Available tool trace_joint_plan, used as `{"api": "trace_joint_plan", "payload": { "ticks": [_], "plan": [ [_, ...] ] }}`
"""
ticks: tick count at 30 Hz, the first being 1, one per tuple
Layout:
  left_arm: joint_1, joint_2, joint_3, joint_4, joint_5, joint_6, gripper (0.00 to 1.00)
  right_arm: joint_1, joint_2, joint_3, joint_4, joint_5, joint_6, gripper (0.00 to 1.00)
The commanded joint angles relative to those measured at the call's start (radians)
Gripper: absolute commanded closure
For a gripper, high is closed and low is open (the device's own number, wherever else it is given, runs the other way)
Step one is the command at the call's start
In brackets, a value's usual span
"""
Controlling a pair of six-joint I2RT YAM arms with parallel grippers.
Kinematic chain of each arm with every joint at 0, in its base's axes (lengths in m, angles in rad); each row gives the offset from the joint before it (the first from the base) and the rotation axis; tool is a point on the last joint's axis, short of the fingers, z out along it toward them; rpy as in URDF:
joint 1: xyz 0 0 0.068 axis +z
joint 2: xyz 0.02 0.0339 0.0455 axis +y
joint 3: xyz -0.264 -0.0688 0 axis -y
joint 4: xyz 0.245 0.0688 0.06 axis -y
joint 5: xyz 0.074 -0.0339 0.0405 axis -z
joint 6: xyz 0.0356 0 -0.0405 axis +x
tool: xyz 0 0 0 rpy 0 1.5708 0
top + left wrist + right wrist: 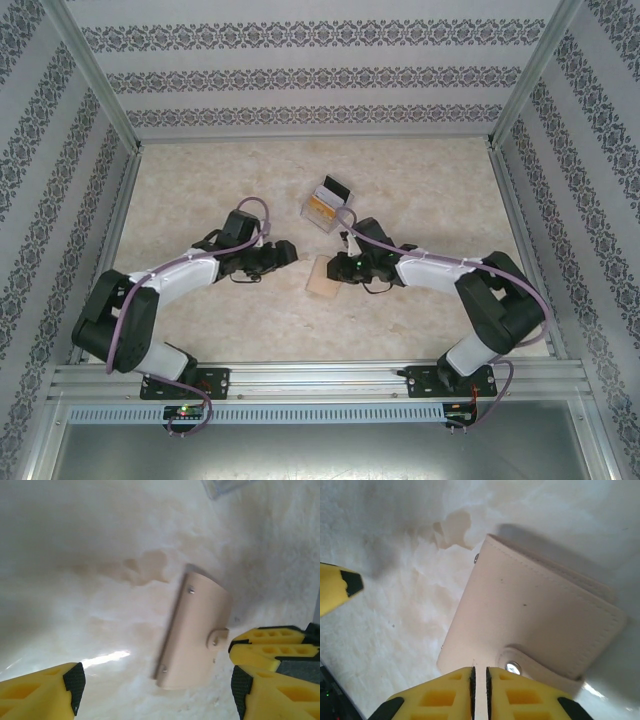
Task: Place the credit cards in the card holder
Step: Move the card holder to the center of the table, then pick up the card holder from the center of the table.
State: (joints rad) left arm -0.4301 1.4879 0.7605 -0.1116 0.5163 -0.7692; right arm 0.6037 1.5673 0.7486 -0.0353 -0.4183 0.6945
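Cards in box; right end effector hovers over closed holder; left end effector wide

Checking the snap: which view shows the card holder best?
The right wrist view: the card holder sits close up and sharp, with its snap tab plain to see. The left wrist view has it whole but blurred; in the top external view it is a small tan patch.

Bright diffuse light, soft shadows, blurry left wrist view, glare on table
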Motion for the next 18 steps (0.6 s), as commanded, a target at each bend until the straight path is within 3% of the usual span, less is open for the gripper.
{"api": "trace_joint_plan", "payload": {
  "ticks": [1,6,12,18],
  "plan": [
    [-0.053,0.057,0.050,0.053,0.034,0.011,0.22,-0.008,-0.017,0.024,-0.132,0.075,-0.038,0.84],
    [-0.093,0.160,0.119,0.042,0.056,0.024,0.27,-0.011,-0.007,0.009,-0.100,0.121,0.001,0.84],
    [-0.107,0.218,0.142,0.063,0.100,0.024,0.33,-0.012,0.044,0.018,-0.085,0.090,0.008,0.85],
    [-0.124,0.254,0.161,0.061,0.078,0.038,0.40,-0.012,0.081,0.023,-0.067,0.090,0.016,0.86]
  ]
}}
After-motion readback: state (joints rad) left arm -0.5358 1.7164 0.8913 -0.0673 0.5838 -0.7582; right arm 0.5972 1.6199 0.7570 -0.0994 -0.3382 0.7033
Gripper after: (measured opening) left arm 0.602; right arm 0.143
